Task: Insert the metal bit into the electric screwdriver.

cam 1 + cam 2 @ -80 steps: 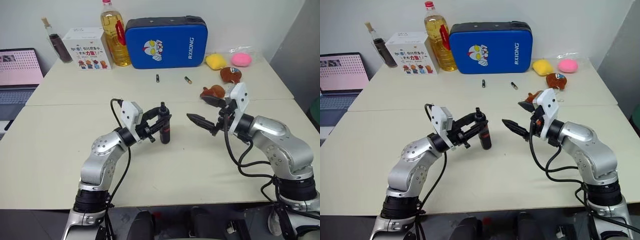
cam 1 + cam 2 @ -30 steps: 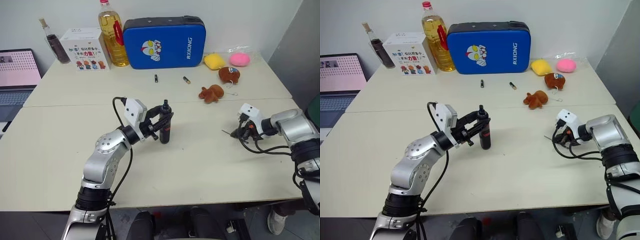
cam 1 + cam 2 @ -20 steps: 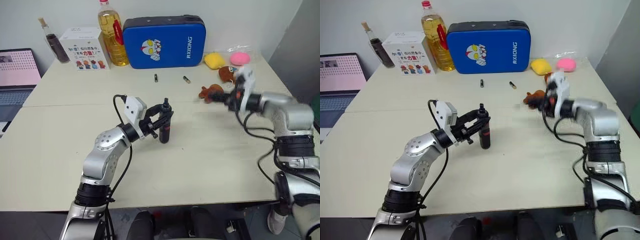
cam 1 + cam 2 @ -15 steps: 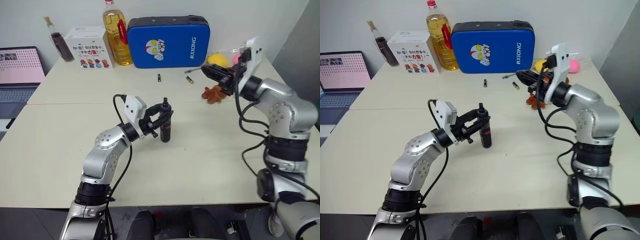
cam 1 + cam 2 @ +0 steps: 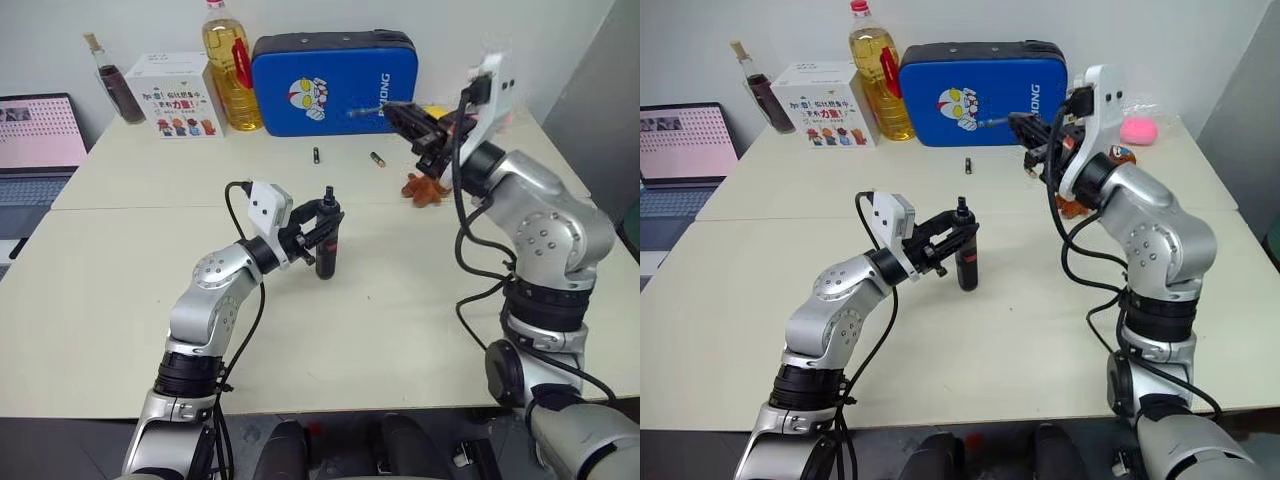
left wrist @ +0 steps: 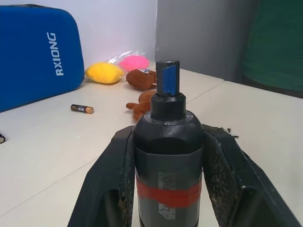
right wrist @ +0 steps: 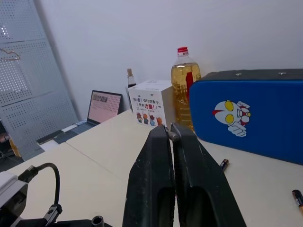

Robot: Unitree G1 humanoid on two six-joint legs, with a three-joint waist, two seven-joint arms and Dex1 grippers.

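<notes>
The left gripper [image 5: 318,229] is clamped on the screwdriver [image 5: 326,241], which is held upright above the table [image 5: 110,290], blue tip up, evidently to present its socket. Above and right of the screwdriver, the right gripper [image 5: 1018,121] pinches the bit [image 5: 994,121] level, apparently ready for alignment.

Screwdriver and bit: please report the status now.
Left pincer shut on electric screwdriver, upright above table. Right pincer shut on metal bit, raised, apart from screwdriver. Nothing between them.
</notes>
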